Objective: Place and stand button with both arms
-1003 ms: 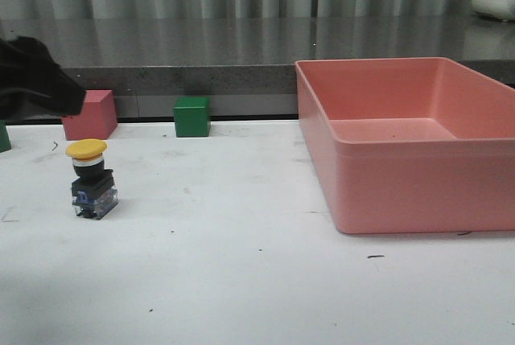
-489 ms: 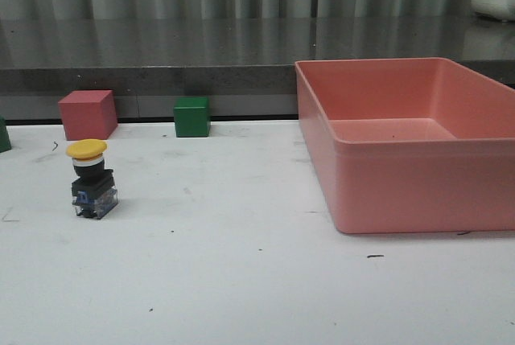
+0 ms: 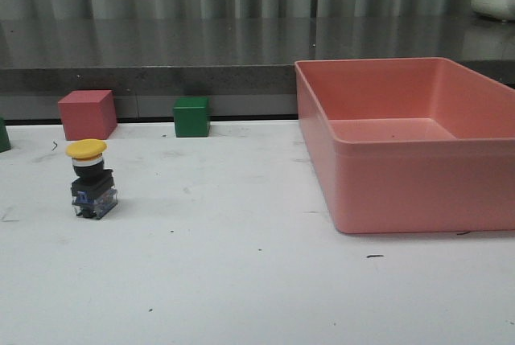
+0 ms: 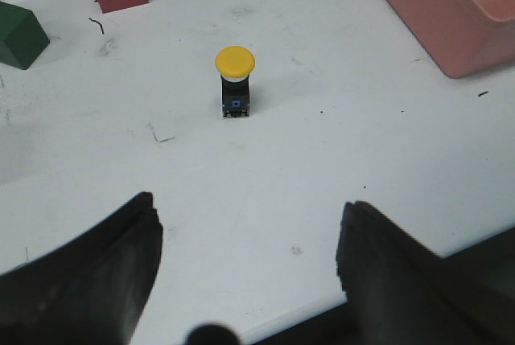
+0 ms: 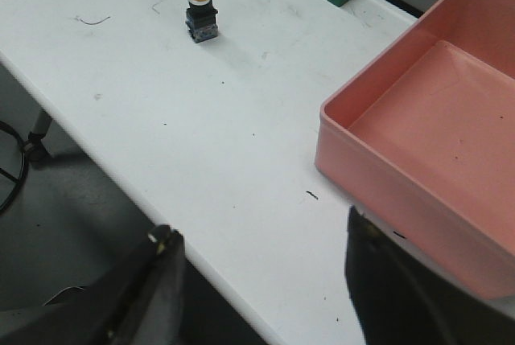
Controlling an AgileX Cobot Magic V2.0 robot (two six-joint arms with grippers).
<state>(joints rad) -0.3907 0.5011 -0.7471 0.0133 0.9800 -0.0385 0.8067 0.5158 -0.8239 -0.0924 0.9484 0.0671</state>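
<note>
The button (image 3: 91, 182) stands upright on the white table (image 3: 241, 264) at the left, yellow cap on top, clear-blue block on the table. It also shows in the left wrist view (image 4: 234, 81) and in the right wrist view (image 5: 200, 10). Neither arm shows in the front view. My left gripper (image 4: 249, 224) is open and empty, held back above the table's near edge, well short of the button. My right gripper (image 5: 261, 240) is open and empty over the table's front edge, far from the button.
A large pink bin (image 3: 402, 148) stands at the right and also shows in the right wrist view (image 5: 426, 144). A red cube (image 3: 88, 114) and a green cube (image 3: 191, 116) sit along the back edge. Another green block (image 4: 18, 33) lies at the far left.
One second ago a black arm showed at the left edge of the front view over the red cube. It has withdrawn out of view. The button has not moved.
</note>
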